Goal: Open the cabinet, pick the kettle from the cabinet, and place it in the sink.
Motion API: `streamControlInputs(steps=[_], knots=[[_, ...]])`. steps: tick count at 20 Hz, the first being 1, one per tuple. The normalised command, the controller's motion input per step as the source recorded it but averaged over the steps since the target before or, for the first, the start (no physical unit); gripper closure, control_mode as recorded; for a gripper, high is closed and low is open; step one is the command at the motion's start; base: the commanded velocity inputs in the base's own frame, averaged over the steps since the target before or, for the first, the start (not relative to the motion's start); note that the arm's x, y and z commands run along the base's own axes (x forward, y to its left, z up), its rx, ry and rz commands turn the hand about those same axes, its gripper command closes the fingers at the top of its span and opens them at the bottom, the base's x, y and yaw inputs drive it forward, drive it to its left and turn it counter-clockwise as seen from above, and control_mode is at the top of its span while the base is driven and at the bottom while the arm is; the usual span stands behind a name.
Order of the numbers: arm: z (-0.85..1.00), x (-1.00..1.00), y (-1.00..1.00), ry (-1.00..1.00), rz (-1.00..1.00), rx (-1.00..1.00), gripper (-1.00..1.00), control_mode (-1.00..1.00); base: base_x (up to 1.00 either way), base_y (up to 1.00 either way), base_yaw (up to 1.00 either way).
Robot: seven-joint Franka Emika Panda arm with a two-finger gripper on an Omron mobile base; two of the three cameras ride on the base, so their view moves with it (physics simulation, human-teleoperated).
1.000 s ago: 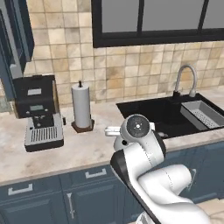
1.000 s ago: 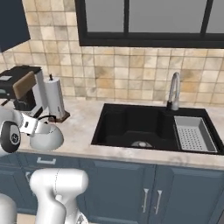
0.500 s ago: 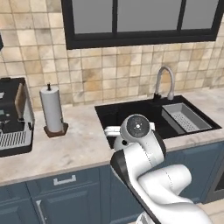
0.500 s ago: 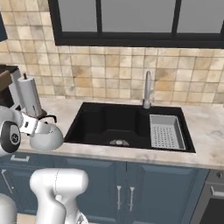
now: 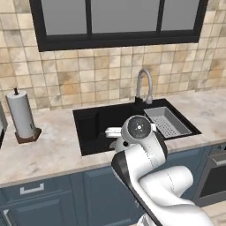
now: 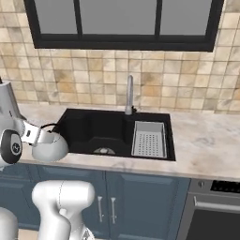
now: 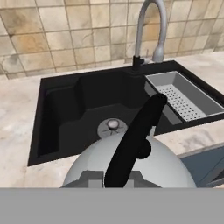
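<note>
My gripper [image 6: 32, 134] is clenched on the kettle [image 6: 49, 145], which hangs above the front edge of the surface [image 6: 206, 150], near the sink [image 6: 89, 129]. Taking it out is done; lowering it into the sink remains.

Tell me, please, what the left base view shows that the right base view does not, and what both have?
Left base view alone: the whole paper towel roll on its wooden stand, left of the sink. Right base view alone: the kettle held over the counter edge left of the basin. Both: the oven front, the sink, chrome faucet, grey strainer tray, window and tiled wall.
</note>
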Motion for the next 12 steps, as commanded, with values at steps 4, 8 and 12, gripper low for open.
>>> streamControlInputs(steps=[4, 8, 12], knots=[[0.00, 0.00, 0.00, 0.00, 0.00, 0.00, 1.00, 1.00, 0.25, -0.52, -0.01], [0.00, 0.00, 0.00, 0.00, 0.00, 0.00, 1.00, 1.00, 0.32, -0.44, 0.00], [0.00, 0.00, 0.00, 0.00, 0.00, 0.00, 1.00, 1.00, 0.33, -0.19, 0.00]])
